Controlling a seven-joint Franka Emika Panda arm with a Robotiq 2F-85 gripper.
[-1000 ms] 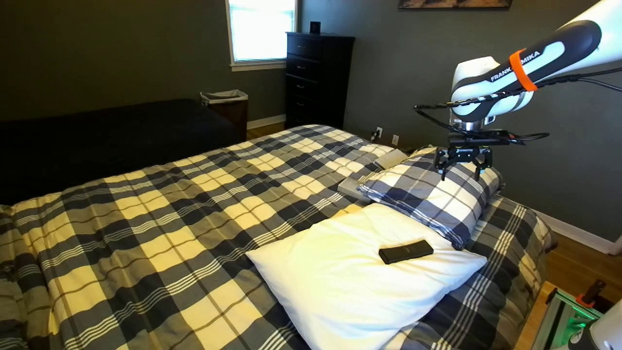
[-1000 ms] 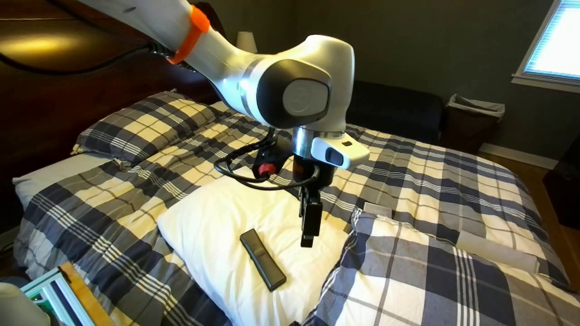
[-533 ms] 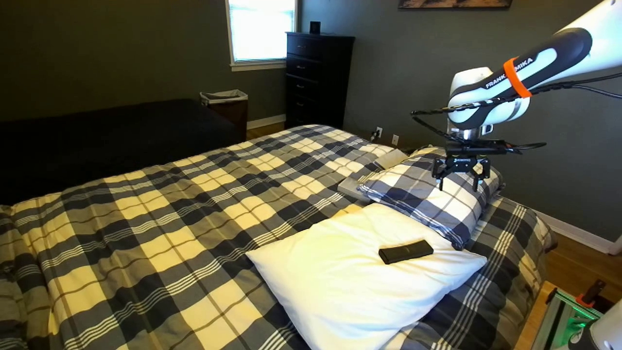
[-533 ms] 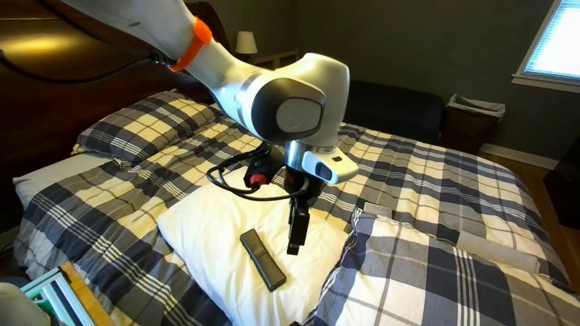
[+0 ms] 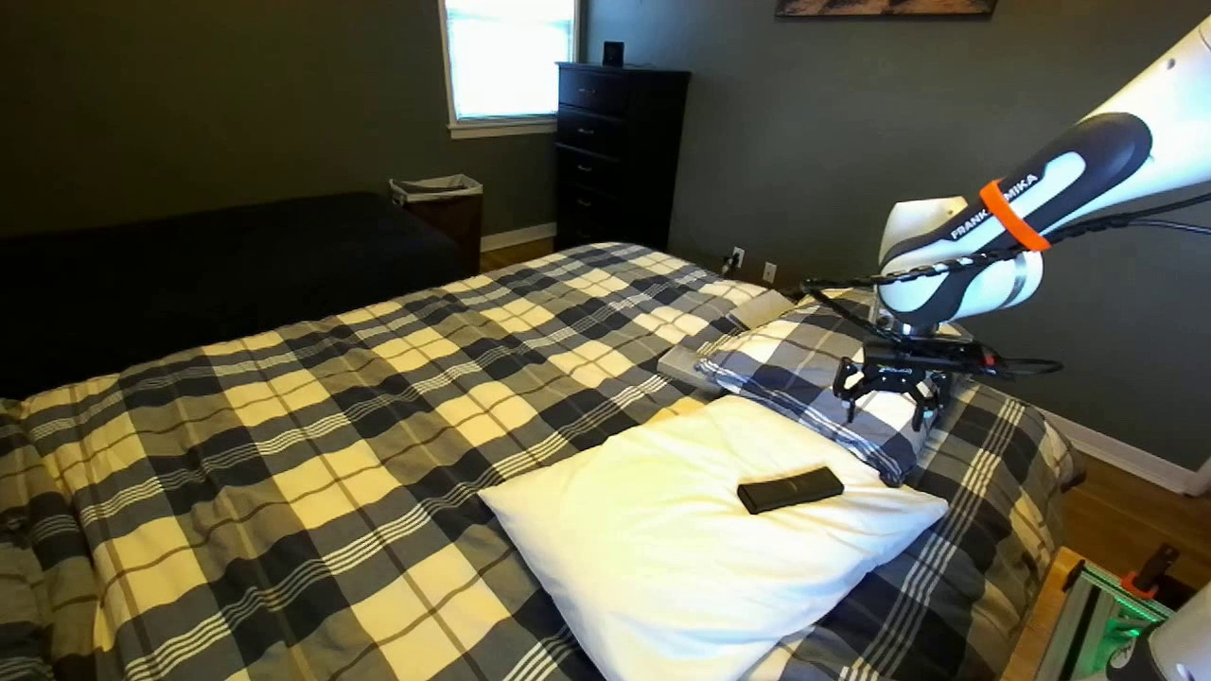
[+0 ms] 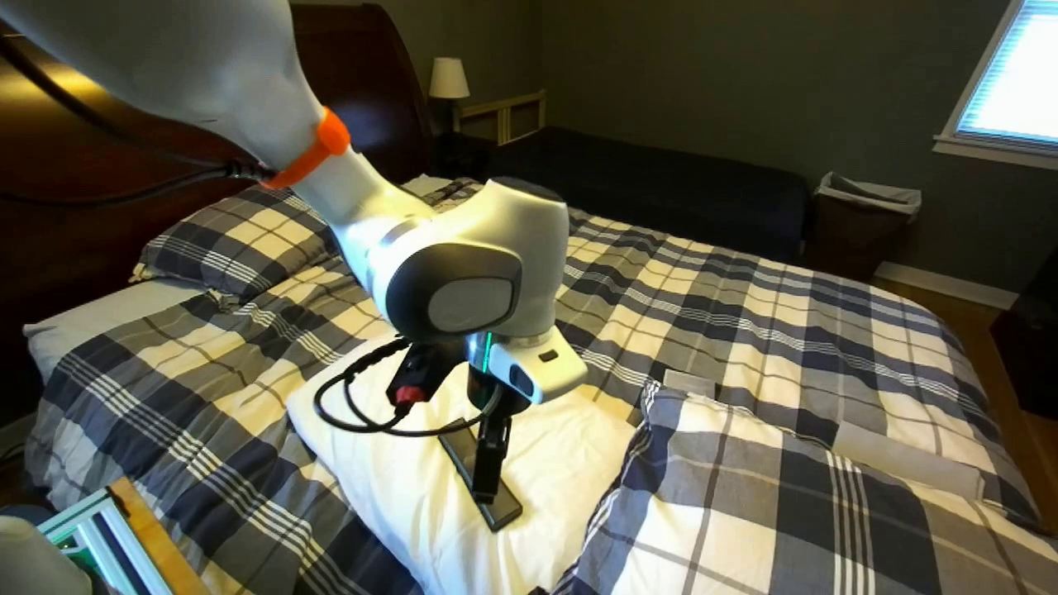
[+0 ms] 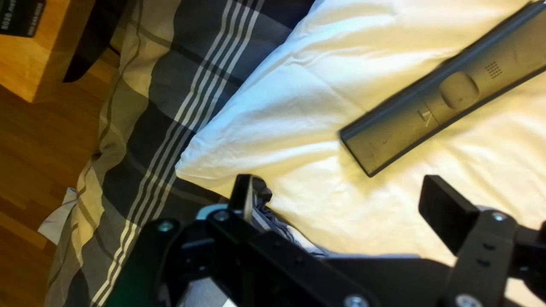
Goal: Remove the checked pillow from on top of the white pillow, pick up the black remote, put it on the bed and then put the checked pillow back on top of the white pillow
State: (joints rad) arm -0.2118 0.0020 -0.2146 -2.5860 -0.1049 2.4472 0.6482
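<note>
Your claw (image 7: 341, 198) hangs pointing down above the pillows, its two black fingers (image 7: 448, 213) spread wide apart, the gap between them facing the white pillow (image 7: 298, 128) in your wrist view. Above it, an orange band (image 5: 1012, 216) rings your white-and-black arm (image 6: 529, 248). Near the fingers but clear of both, your black remote (image 7: 443, 91) lies flat on the white pillow, toward the side that borders the checked pillow (image 5: 785, 364), an oval and a small grid of dots showing on its upturned face. The checked pillow rests alongside on the plaid-covered bed (image 5: 407, 426), its near corner meeting the white pillow's edge. Two pale, flat-sided objects (image 6: 909, 463) show along its far side; you cannot tell from here what they are. Farther out, in an exterior view, you have a yellow-plaid pillow (image 6: 240, 240) near the dark wooden headboard (image 6: 355, 91), with a lamp (image 6: 449, 78) past it. In both exterior views, a brown bin (image 5: 459, 222) with a pale liner stands beside a low, dark-covered furnishing (image 5: 208, 274) whose kind you cannot make out. A black dresser (image 5: 620, 151) stands next to a bright window (image 5: 511, 61) in the far corner, in an exterior view.
</note>
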